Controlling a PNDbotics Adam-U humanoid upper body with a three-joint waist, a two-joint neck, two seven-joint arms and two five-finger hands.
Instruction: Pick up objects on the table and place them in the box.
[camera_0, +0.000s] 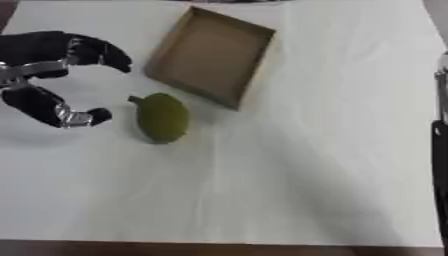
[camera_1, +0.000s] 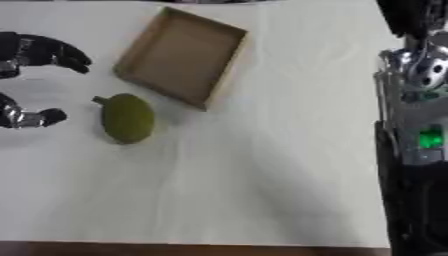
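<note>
A green pear-shaped fruit (camera_0: 163, 117) lies on the white table, its stem end pointing up-left. Just beyond it stands a shallow brown cardboard box (camera_0: 210, 55), with nothing inside. My left hand (camera_0: 39, 75) hovers to the left of the fruit, open, fingers arched above and thumb below, the gap facing the fruit without touching it. Of my right side only the arm (camera_1: 416, 125) shows, along the right edge in the right eye view; its hand is out of sight.
The white tablecloth (camera_0: 289, 175) covers the table, with its dark front edge (camera_0: 219, 249) along the bottom. The right arm stands as a tall black and silver column at the right edge.
</note>
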